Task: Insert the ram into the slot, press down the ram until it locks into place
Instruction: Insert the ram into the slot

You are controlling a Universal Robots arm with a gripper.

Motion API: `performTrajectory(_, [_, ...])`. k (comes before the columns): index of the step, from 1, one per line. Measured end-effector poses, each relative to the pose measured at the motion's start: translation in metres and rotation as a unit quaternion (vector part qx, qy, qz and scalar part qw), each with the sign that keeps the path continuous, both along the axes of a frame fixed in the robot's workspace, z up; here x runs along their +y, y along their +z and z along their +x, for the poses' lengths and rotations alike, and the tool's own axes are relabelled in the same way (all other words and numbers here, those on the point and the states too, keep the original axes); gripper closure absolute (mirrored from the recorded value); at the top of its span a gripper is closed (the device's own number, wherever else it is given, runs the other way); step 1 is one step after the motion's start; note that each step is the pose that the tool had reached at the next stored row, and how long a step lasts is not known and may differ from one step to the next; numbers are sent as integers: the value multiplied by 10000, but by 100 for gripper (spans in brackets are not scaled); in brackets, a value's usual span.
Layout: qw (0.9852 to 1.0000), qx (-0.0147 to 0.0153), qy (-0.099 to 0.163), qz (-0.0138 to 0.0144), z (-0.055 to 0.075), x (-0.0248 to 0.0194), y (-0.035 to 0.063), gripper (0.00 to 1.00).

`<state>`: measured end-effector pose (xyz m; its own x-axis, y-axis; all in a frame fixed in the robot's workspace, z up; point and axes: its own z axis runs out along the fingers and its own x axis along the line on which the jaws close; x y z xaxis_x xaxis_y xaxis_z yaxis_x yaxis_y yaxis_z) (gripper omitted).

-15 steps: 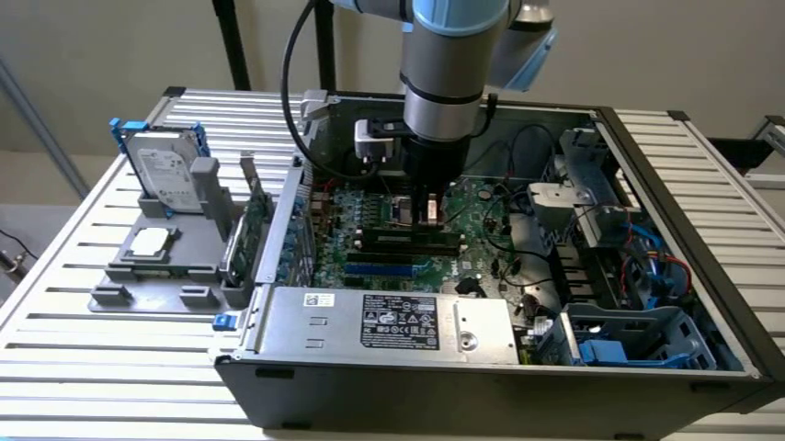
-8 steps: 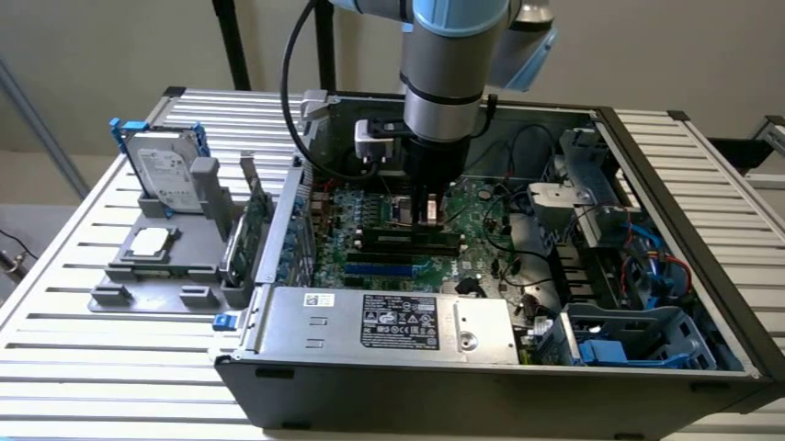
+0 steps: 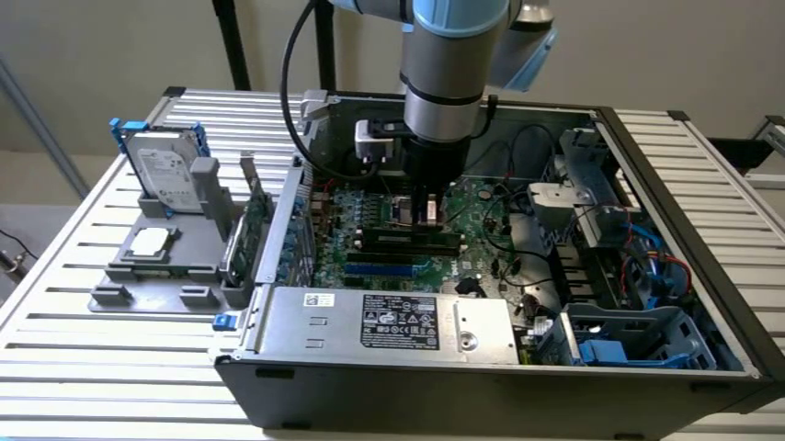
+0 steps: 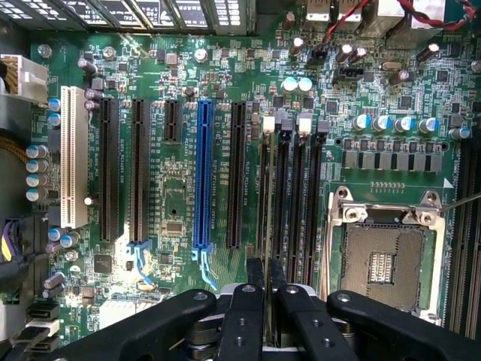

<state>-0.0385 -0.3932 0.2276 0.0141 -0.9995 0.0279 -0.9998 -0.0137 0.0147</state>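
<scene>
My gripper [image 3: 426, 204] reaches down into the open computer case over the green motherboard [image 3: 368, 207]. Its black fingers [image 4: 255, 277] stand close together, shut on the ram [image 4: 265, 203], which I see edge-on as a thin pale strip running away from the fingertips. From the exterior view the ram [image 3: 411, 211] is a short green band under the gripper. The ram lines up along the outermost of several parallel black memory slots [image 4: 297, 195], on the side nearest the blue socket. In the exterior view those slots [image 3: 405, 243] lie just in front of the gripper. Whether the ram touches its slot I cannot tell.
A blue socket [image 4: 201, 180] and black expansion sockets [image 4: 139, 165] run parallel beside the memory slots. The square silver processor socket [image 4: 383, 263] sits on the other side. The power supply [image 3: 392, 317], a drive cage [image 3: 638, 335] and cables crowd the case. A hard drive [image 3: 165, 170] stands outside.
</scene>
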Motion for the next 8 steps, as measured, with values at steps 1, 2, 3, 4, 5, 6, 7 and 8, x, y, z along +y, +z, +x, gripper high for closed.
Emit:
performTrajectory(1, [10000,0,0,-2,0,0,-2,86])
performTrajectory(2, [10000,0,0,-3,0,0,-3,86])
performTrajectory(3, [10000,0,0,-4,0,0,-6,86])
performTrajectory(4, [10000,-1,1,-6,0,0,-8,86])
performTrajectory(5, [10000,-1,1,-7,0,0,-9,86])
performTrajectory(6, [10000,-1,0,-9,0,0,-11,86])
performTrajectory(7, [10000,-2,0,-10,0,0,-13,86])
performTrajectory(8, [10000,-3,0,-11,0,0,-15,86])
